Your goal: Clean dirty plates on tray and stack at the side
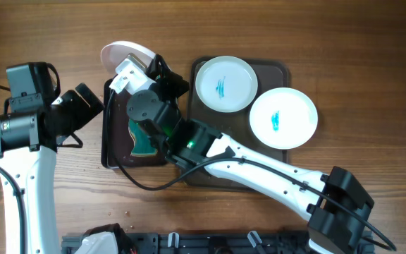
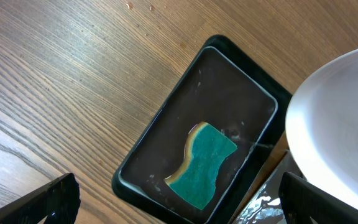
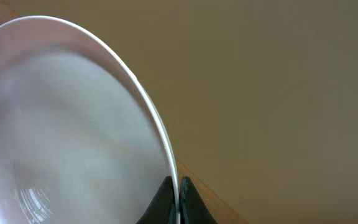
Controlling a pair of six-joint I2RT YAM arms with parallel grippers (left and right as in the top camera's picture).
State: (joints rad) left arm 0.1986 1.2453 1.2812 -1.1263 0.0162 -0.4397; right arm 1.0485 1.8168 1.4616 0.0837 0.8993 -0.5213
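Right wrist: right pincer (image 3: 177, 186) pinches a plate (image 3: 73, 124) by its rim; left pincer (image 2: 179, 190) spread.

Wood table (image 1: 330, 28): brown tray (image 1: 273, 70), black sponge tray (image 1: 117, 137) side by side.

black tray (image 2: 216, 87) — right arm (image 1: 259, 169) and held plate (image 1: 122, 53) overhang it | brown tray (image 1: 272, 73) right half — right arm crosses above

Three white plates (image 1: 225, 83) (two smeared teal), one brown tray (image 1: 272, 70), one black tray (image 2: 166, 137), one teal sponge (image 2: 204, 165).
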